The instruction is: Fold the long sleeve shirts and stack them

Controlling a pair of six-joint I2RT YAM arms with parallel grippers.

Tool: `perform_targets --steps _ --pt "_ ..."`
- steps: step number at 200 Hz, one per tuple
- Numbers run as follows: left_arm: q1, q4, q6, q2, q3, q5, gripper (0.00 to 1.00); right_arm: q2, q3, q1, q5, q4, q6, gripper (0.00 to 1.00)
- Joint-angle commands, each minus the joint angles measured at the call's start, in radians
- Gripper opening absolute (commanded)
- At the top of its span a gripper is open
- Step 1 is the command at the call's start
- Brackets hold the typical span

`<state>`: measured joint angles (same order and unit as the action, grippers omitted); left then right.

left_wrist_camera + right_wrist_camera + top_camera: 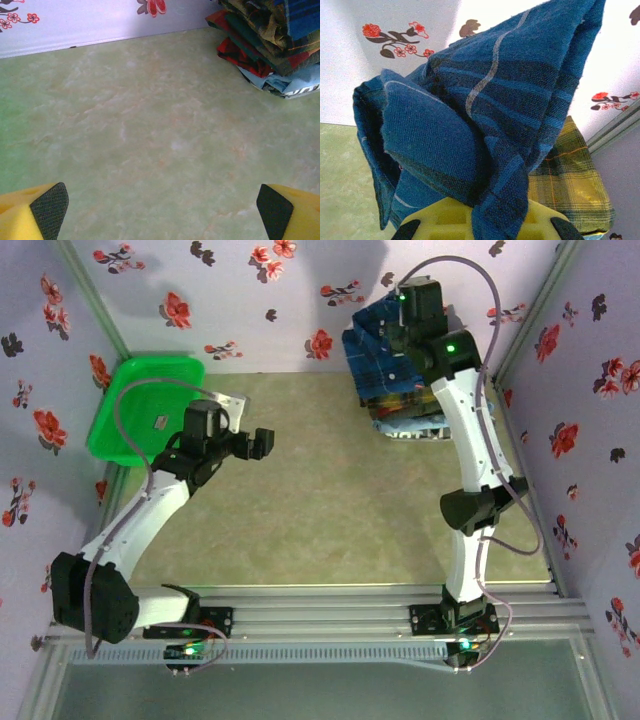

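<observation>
Soft woven cloth, the dark blue plaid shirt (pixel 485 115) bunches out of the right gripper (pixel 482 222), its jaws pinched shut on a fold, above the stack of folded shirts (pixel 405 400) at the far right corner of the table (pixel 320 520). Light and floppy, it will likely sag, so a hem or collar edge seems the surest hold. The left gripper (pixel 260 443) hangs wide open over the table's bare middle.
</observation>
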<state>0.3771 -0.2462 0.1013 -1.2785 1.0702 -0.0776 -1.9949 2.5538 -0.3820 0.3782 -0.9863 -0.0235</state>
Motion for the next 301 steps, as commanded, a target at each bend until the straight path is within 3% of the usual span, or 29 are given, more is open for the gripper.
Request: perform_targets --steps 1,66,196,217,230,236,269,301 --pt "0.005 0.037 -0.024 -0.013 0.024 0.028 1.00 0.041 0.031 0.025 -0.015 0.012 -0.016 0.00" --pt "0.006 0.000 -0.040 -0.031 0.097 0.027 1.00 -0.028 -0.014 0.107 0.017 0.083 -0.083 0.00" --pt "0.015 -0.269 -0.092 -0.125 0.374 0.027 1.00 -0.338 0.053 0.278 0.079 0.316 -0.186 0.01" --pt "0.019 -0.297 -0.095 -0.146 0.408 0.026 1.00 -0.382 0.055 0.308 0.080 0.357 -0.191 0.21" --pt "0.022 -0.313 -0.094 -0.159 0.429 0.026 1.00 -0.402 0.060 0.330 0.070 0.362 -0.165 0.54" --pt "0.024 -0.321 -0.094 -0.165 0.441 0.026 1.00 -0.409 0.060 0.339 0.063 0.359 -0.157 0.62" --pt "0.030 -0.338 -0.082 -0.177 0.472 0.027 1.00 -0.418 0.056 0.375 0.091 0.348 -0.143 0.84" --pt "0.037 -0.341 -0.075 -0.162 0.458 0.027 1.00 -0.384 0.038 0.399 0.078 0.317 -0.110 0.92"
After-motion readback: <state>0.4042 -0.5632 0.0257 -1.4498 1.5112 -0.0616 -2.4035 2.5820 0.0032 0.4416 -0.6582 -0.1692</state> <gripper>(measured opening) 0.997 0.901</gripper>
